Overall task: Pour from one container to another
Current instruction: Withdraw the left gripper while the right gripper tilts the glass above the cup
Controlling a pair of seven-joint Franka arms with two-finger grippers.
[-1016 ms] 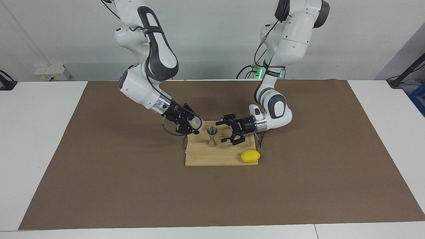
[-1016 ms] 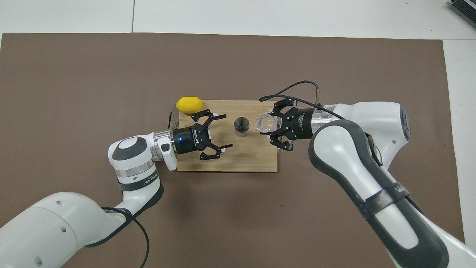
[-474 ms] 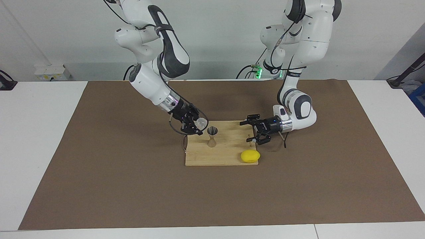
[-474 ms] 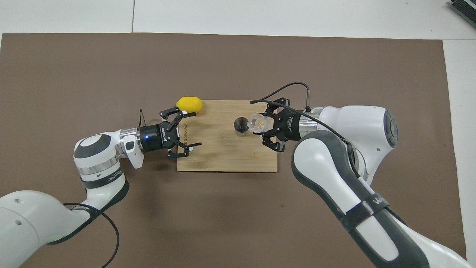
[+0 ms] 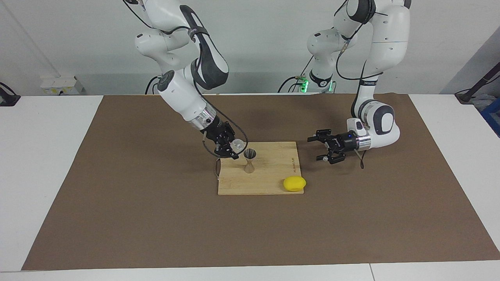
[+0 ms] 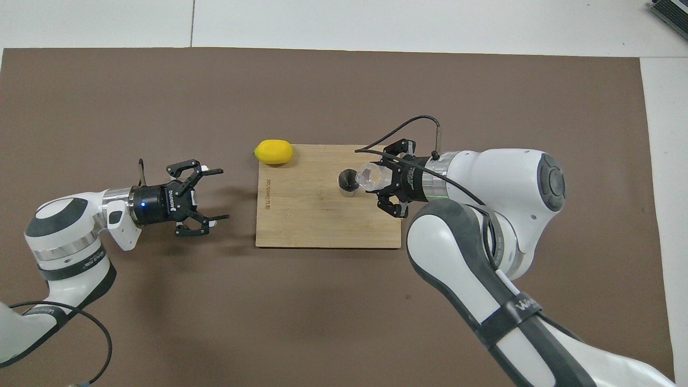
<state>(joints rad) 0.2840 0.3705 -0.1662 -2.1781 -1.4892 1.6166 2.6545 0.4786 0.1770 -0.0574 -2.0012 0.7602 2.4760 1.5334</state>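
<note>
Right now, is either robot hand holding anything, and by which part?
The right gripper holds the glass tumbler by its sides, tipped toward the jigger. The left gripper is open and empty.

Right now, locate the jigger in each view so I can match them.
Facing view: jigger upright on the board, mid-picture.
Overhead view: jigger on the board, just right of centre, beside the tilted glass.
Shared landmark: the lemon at the board's corner.
</note>
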